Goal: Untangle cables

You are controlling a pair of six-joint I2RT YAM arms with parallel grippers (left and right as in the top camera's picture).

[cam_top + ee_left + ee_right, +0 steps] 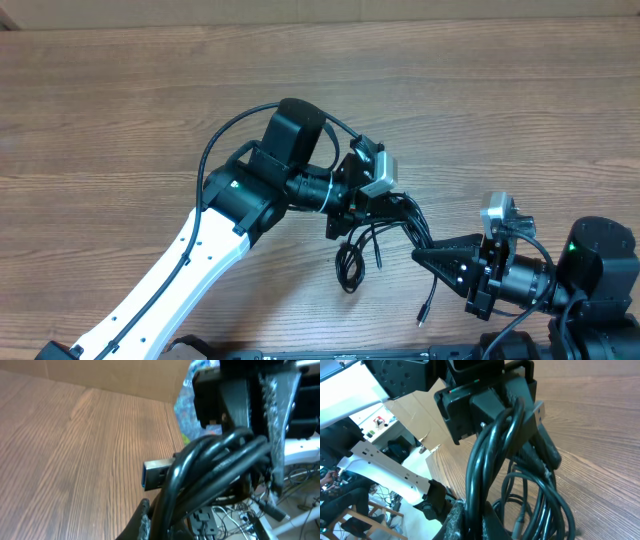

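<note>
Left claw (378,208), right claw (422,256) face tip-to-tip, both clamped on cables (408,218).

The table (120,110) presented a brown wood-grain surface, smooth, with a low satin sheen. The cables (410,220) had black plastic or rubber jackets, smooth and glossy, catching highlights along their curves. The USB plug (157,474) had a bright bare-metal shell with a blue plastic insert. The finger pads (277,420) were dark, rough and grainy. The left arm link (190,265) was smooth white plastic or painted metal; which could not be told. The joint housing (290,135) was matt black. The wrist camera body (380,175) looked like silver-grey metal. The cardboard (115,375) was plain, matt and brown.
</note>
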